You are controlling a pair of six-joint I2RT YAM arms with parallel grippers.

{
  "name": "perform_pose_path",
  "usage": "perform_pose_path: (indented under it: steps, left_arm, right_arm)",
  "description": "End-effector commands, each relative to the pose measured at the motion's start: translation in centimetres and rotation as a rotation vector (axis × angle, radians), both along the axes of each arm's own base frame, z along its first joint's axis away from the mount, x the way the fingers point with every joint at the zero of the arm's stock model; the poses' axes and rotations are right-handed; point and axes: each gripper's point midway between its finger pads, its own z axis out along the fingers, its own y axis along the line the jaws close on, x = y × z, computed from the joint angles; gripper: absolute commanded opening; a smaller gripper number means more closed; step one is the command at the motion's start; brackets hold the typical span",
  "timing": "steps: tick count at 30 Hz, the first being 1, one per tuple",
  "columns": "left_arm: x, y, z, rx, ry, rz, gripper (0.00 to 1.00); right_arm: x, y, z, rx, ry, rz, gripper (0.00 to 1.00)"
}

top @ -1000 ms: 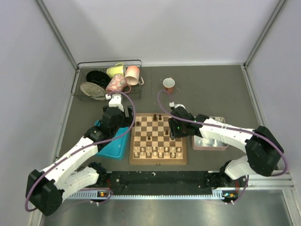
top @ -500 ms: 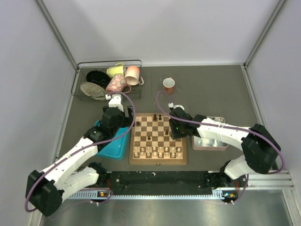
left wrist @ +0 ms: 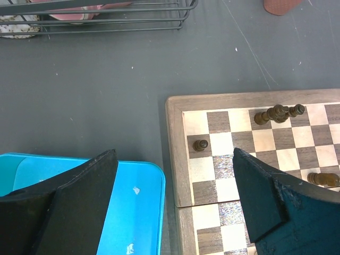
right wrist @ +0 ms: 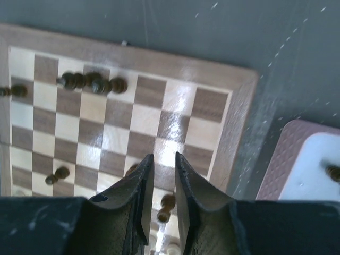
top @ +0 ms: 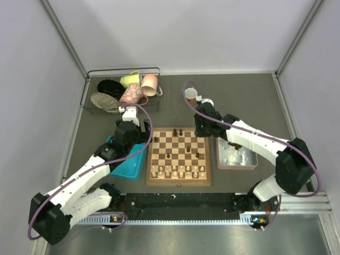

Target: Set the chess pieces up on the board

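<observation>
The left arm [top: 79, 178] and right arm [top: 255, 141] share one build: white tubular links joined by chunky black joint housings. Behind each gripper a purple cable [top: 150, 126] stands clear of the casing and runs back along the links, and a small white block [top: 127, 110] sits just behind the wrist. The left gripper [left wrist: 172, 154] has two broad, matte black, wedge-shaped fingers [left wrist: 85, 202]; the one on the right of its view is rough and chipped along its edge. The right gripper [right wrist: 162, 156] has slim, matte black fingers [right wrist: 135, 207] with straight inner edges. White scuffs fleck the black body behind them.
</observation>
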Motion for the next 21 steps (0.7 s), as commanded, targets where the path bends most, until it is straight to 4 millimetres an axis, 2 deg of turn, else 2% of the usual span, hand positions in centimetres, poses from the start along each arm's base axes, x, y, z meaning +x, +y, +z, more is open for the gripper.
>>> perform_pose_path:
  steps: [1, 3, 6, 7, 10, 15, 21]
  left_arm:
    - [0.2, -0.3, 1.5, -0.020, -0.052, -0.013, 0.93]
    - [0.2, -0.3, 1.6, -0.021, -0.054, -0.012, 0.93]
    - [0.2, -0.2, 1.8, -0.024, -0.061, -0.011, 0.93]
    - [0.2, -0.2, 1.8, -0.024, -0.061, -0.011, 0.93]
    - [0.1, -0.2, 1.8, -0.023, -0.059, -0.011, 0.93]
    - [0.2, -0.3, 1.6, -0.025, -0.054, -0.013, 0.93]
    - [0.1, -0.3, 1.6, -0.030, -0.054, -0.013, 0.93]
  right_arm:
    - [2.5, 0.0, 1.1, -0.006, -0.021, 0.003, 0.22]
    - [2.5, 0.1, 1.0, -0.016, -0.011, 0.006, 0.22]
    - [1.3, 0.1, 0.9, 0.003, 0.021, 0.024, 0.25]
    - [0.5, -0.1, 0.1, 0.007, 0.046, 0.025, 0.28]
    - [-1.9, -0.2, -0.4, 0.013, 0.065, 0.075, 0.35]
    - [-6.2, 0.5, -1.6, 0.008, 0.107, 0.170, 0.38]
    - [-7.8, 0.0, -3.1, -0.015, 0.142, 0.167, 0.38]
